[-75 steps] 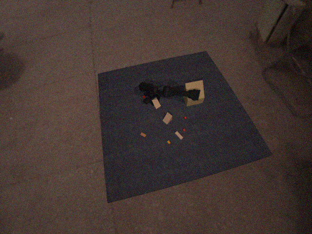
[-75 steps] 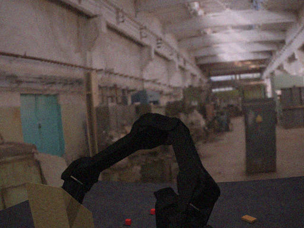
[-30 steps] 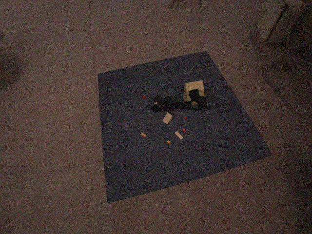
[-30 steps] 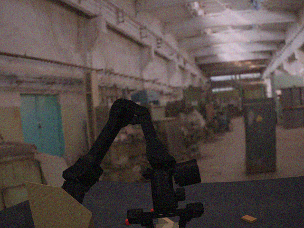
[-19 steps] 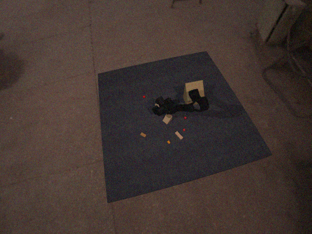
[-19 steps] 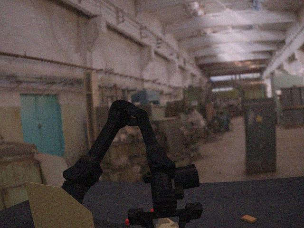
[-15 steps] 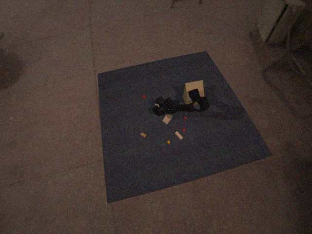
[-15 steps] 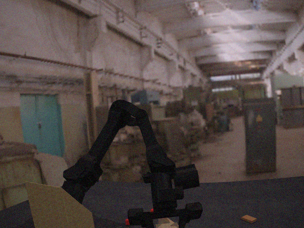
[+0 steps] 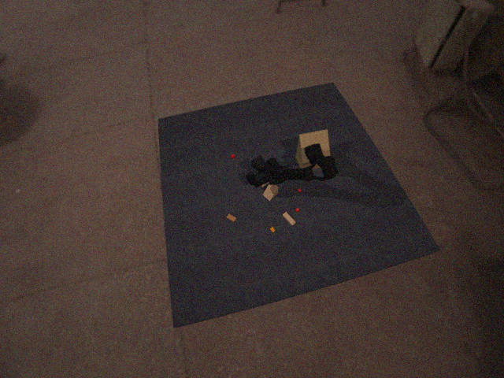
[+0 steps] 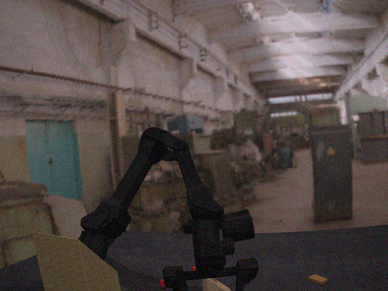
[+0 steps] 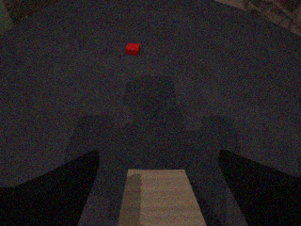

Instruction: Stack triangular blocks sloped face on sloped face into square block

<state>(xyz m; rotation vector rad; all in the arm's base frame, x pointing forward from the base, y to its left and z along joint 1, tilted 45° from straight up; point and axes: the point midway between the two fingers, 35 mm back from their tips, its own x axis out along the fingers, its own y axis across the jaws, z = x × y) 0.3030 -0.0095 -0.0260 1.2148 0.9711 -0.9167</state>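
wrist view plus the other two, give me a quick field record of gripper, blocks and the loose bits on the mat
gripper: open, fingers spread either side of the block, holding nothing
triangular block: pale, between the fingers
long pale block: lying apart on the blue mat
orange pieces: two, near the long pale block
red cube: on the mat ahead of the gripper
stack level and even: cannot tell

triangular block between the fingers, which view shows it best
The wrist view: the pale block fills the lower middle between the open tool's fingers. The top view shows it small beside the arm; the exterior view catches only a sliver at the bottom edge.
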